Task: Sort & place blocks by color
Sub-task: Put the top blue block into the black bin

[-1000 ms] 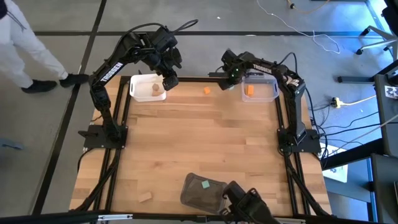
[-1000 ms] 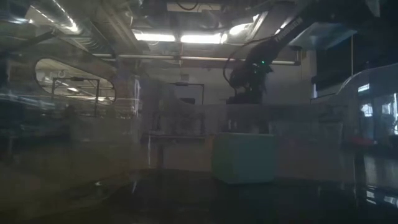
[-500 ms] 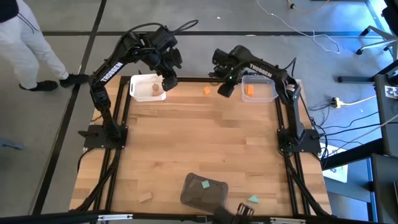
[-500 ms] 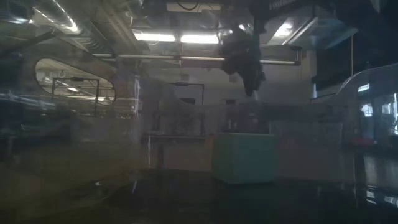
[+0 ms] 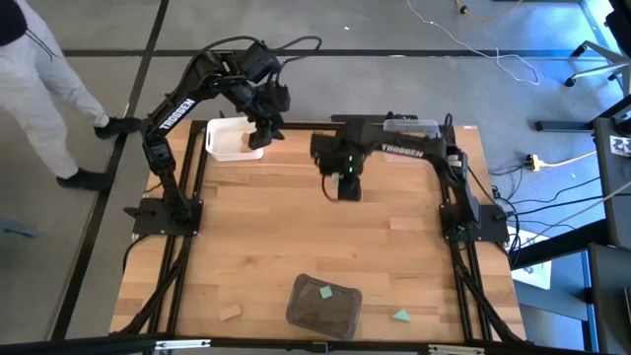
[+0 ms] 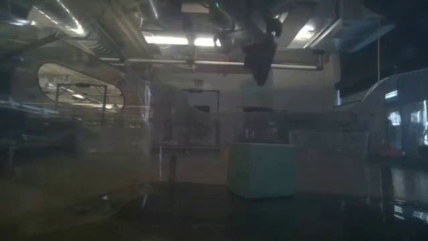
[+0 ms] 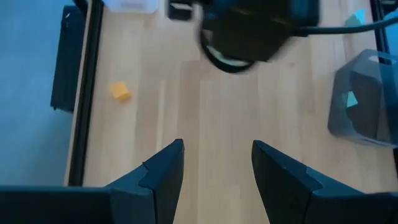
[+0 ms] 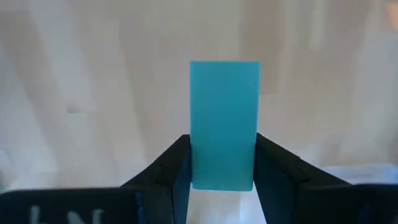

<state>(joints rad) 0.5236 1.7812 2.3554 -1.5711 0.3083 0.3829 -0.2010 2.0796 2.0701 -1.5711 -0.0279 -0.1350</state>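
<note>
Teal block (image 8: pixel 224 124) clamped in right gripper (image 8: pixel 222 163).

Right claw (image 5: pixel 347 187) hovers mid-table; left claw (image 5: pixel 261 133) beside white tray (image 5: pixel 225 144).

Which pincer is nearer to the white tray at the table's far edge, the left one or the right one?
Left. The left pincer hangs at the white tray's right rim. The right pincer, holding a teal block, is over mid-table.
</note>
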